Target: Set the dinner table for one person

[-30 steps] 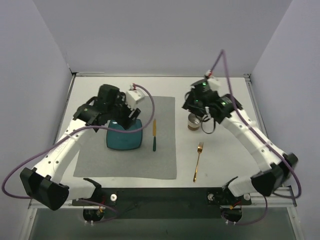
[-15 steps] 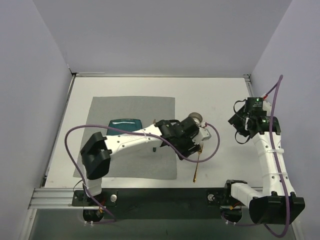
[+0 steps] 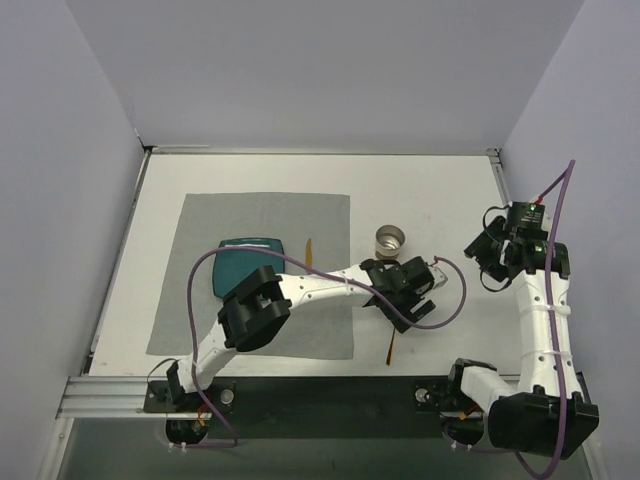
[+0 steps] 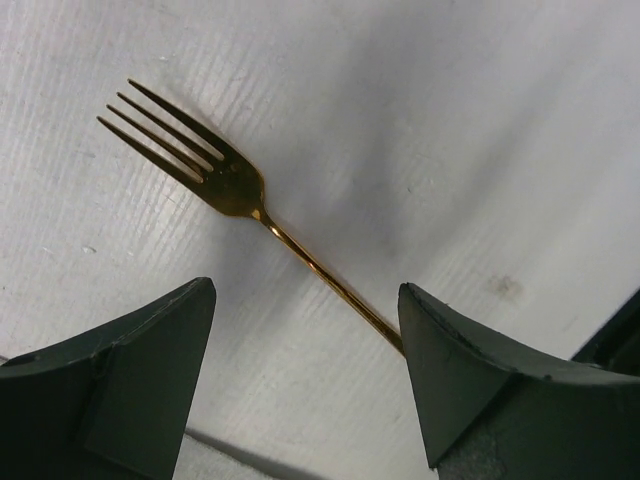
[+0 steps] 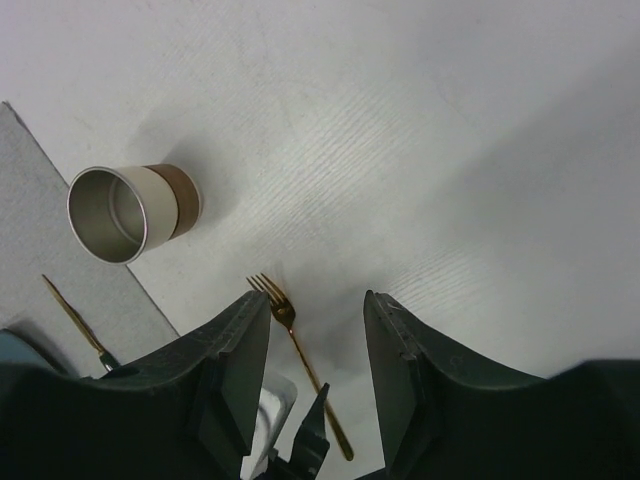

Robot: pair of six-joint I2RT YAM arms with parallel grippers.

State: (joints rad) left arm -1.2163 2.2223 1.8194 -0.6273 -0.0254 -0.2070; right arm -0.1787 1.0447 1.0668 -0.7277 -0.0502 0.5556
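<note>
The dinner tabletop (image 3: 440, 190) lies under both arms, where the left claw (image 4: 303, 300) has swung from the plate (image 3: 235, 268) to straddle the fork (image 4: 232, 185), spread wide, while the right claw (image 5: 315, 310), parted and empty, has left the cup (image 3: 391, 240), so fork placement seems next.

No text, label, brand, number or sign can be read in any view, neither on the dinner table (image 3: 420, 190) nor on anything laid upon it.
</note>
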